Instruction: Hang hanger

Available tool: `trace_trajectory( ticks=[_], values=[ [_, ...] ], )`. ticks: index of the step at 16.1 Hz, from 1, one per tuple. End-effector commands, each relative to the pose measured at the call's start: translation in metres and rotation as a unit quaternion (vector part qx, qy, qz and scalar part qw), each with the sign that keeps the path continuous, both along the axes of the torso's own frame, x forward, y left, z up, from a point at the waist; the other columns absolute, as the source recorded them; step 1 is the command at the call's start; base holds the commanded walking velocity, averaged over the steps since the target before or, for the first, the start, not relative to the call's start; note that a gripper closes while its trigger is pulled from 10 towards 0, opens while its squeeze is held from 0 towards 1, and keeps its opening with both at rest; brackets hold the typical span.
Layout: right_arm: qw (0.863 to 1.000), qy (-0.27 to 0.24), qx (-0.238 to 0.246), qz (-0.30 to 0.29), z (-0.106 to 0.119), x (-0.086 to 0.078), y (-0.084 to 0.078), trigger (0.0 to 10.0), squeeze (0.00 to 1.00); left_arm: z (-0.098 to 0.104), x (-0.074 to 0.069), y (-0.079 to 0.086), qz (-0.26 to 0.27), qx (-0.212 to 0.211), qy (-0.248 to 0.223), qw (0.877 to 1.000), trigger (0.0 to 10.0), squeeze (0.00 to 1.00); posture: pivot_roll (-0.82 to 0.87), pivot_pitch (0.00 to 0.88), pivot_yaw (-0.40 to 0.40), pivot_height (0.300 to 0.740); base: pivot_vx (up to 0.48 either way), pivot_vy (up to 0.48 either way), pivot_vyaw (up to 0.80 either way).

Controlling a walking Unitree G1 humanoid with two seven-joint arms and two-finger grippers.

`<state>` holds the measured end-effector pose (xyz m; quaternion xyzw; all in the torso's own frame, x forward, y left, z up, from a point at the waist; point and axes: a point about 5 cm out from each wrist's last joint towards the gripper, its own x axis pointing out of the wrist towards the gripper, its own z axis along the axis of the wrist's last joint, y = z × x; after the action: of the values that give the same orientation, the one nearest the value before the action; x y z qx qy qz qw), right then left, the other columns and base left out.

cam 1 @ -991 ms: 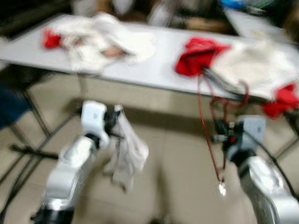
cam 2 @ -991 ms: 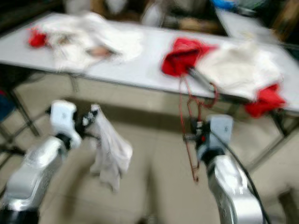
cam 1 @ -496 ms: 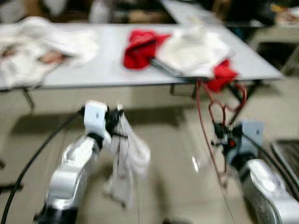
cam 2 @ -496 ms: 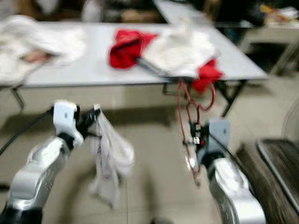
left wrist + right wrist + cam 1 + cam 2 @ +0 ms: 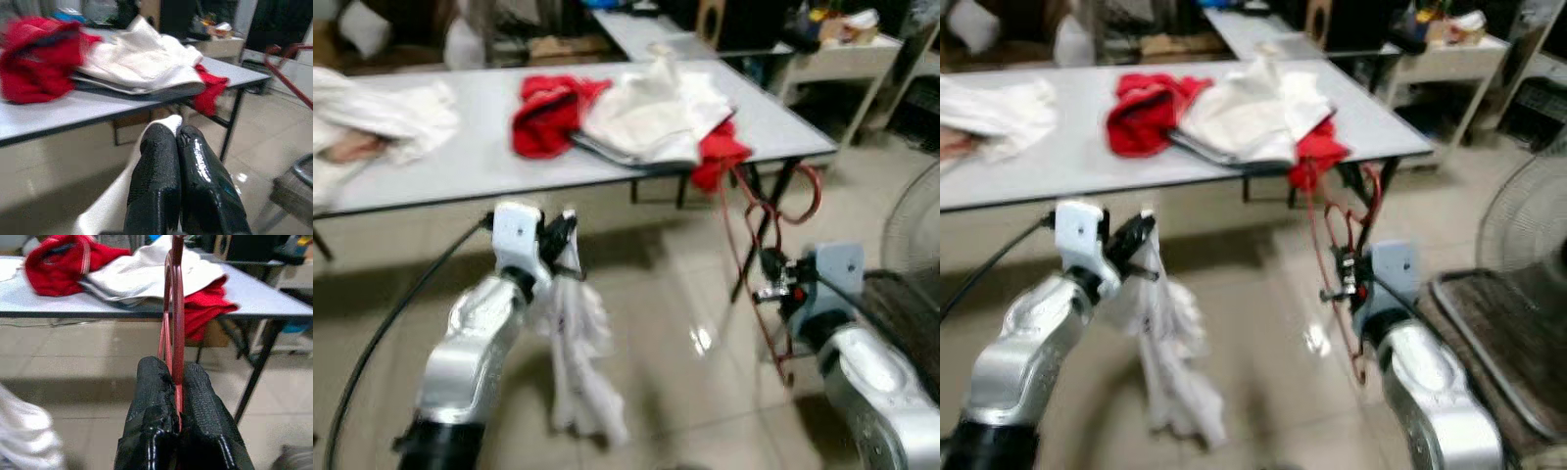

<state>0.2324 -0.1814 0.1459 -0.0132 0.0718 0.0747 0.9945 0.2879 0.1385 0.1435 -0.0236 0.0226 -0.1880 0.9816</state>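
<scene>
My right gripper point(image 5: 773, 286) is shut on a red wire hanger point(image 5: 756, 223), which stands upright from its fingers and trails below them; the right wrist view has the hanger point(image 5: 174, 308) pinched between the black fingers point(image 5: 154, 396). On the left, my left gripper point(image 5: 560, 235) is shut on a white garment point(image 5: 578, 352) that hangs limp toward the floor. In the left wrist view the closed fingers point(image 5: 156, 181) have white cloth point(image 5: 166, 123) poking out at their tips. Both grippers hover over the tiled floor, short of the table.
A long grey table point(image 5: 440, 166) ahead carries red clothes point(image 5: 540, 117) and white clothes point(image 5: 651, 108). A fan point(image 5: 911, 225) and a dark tray-like object point(image 5: 1489, 333) stand at the right. A black cable point(image 5: 382, 333) runs along my left arm.
The camera has swung to the right, so the table's right end, the fan and a side table have come into view. Both grippers keep their hold.
</scene>
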Motion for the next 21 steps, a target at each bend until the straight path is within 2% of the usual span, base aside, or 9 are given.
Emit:
trace_trajectory(
  ticks=[1,6,9,14,16,21],
  values=[
    [1.000,-0.001,0.006,0.005,0.002,0.002,0.002,10.0,0.00,0.007,0.001,0.005,0.005,0.005,-0.015,1.000,10.0,0.00,-0.15,0.000,-0.010,0.740,0.304,0.000,0.00],
    [1.000,-0.005,0.003,0.012,0.005,0.003,0.004,10.0,0.00,0.010,0.003,0.007,0.004,0.004,-0.021,1.000,10.0,0.00,-0.15,0.000,-0.006,0.740,0.322,0.000,0.00],
    [0.999,-0.019,-0.010,0.044,0.012,0.006,0.005,10.0,0.00,0.016,0.007,0.006,0.001,0.003,-0.030,1.000,10.0,0.00,-0.15,0.000,-0.001,0.740,0.328,0.000,0.00],
    [0.998,-0.037,-0.023,0.048,0.024,0.011,-0.004,10.0,0.00,0.025,0.011,0.004,-0.022,0.000,-0.044,0.999,10.0,0.00,-0.15,0.000,0.006,0.740,0.332,0.000,0.00],
    [0.996,-0.038,-0.036,0.070,0.027,0.011,-0.006,10.0,0.00,0.026,0.013,0.002,-0.029,-0.002,-0.045,0.999,10.0,0.00,-0.15,0.000,0.007,0.740,0.345,0.000,0.00],
    [0.979,-0.031,-0.044,0.198,0.044,0.001,-0.009,10.0,0.00,0.042,0.028,-0.005,-0.053,-0.005,-0.064,0.997,10.0,0.00,-0.15,0.000,0.007,0.740,0.346,0.000,0.00]
  ],
)
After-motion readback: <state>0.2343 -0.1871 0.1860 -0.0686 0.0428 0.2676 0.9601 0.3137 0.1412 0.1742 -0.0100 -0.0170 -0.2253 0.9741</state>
